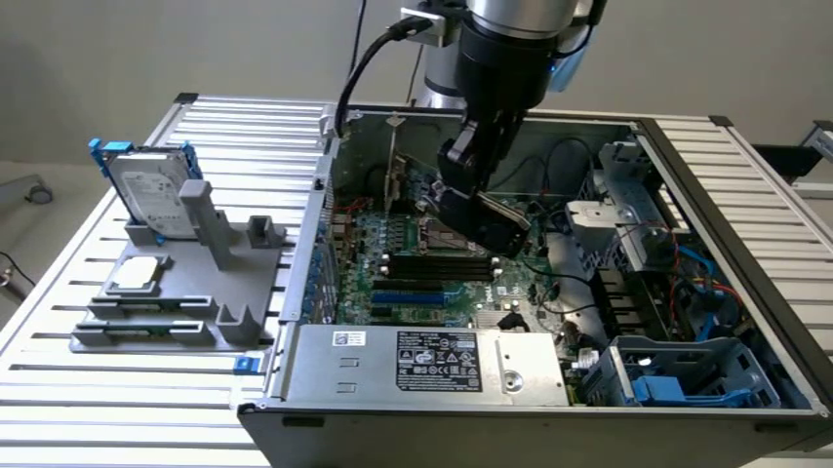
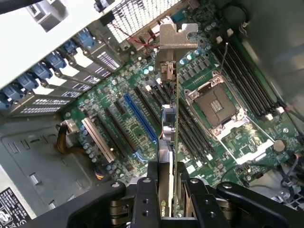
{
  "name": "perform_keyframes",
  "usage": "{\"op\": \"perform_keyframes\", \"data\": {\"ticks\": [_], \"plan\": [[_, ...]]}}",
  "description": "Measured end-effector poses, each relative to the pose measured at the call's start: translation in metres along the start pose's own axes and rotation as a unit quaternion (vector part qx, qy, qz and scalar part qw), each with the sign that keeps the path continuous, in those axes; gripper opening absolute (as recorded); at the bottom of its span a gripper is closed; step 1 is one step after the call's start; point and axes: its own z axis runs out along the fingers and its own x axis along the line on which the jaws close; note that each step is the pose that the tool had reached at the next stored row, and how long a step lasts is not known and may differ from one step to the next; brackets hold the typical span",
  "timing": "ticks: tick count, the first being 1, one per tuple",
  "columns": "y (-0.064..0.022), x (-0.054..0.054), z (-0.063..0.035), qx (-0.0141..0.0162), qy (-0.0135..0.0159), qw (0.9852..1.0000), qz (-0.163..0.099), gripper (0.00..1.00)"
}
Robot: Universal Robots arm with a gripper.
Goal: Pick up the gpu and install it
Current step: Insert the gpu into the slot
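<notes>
Exterior view's left: the silver hard drive [image 1: 146, 190] and the small square CPU chip are seen parked in the grey fixture [image 1: 182, 327] on the desk [image 1: 117, 400], well apart from the arm. Middle: the gpu [image 2: 169, 118] is pinched edge-on by the hand [image 2: 168, 199] inside the open case [image 1: 299, 292], above the motherboard [image 2: 118, 85] near the blue slot [image 2: 140, 118] and not seated, so pick-up is judged done and install is in hand. Card edge squared over a slot and bracket [image 2: 176, 38] matched to the rear wall are judged to be required.
</notes>
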Motion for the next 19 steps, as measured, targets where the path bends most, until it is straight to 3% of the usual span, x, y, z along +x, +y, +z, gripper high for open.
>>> {"op": "perform_keyframes", "data": {"ticks": [3,5,11,12,15,19], "plan": [[0.0,0.0,0.0018,0.0017,0.0007,0.9996,-0.027,0.27],[-0.0001,0.0,0.0037,0.0044,0.0004,0.999,-0.044,0.27],[0.0014,0.0,0.0097,0.0173,-0.0055,0.9976,-0.067,0.27],[0.0015,0.0,0.0103,0.0182,-0.0057,0.9973,-0.072,0.27],[0.0014,0.0,0.0116,0.0194,-0.0052,0.995,-0.098,0.27],[0.0014,0.0,0.0131,0.0207,-0.0042,0.9909,-0.133,0.27]]}}
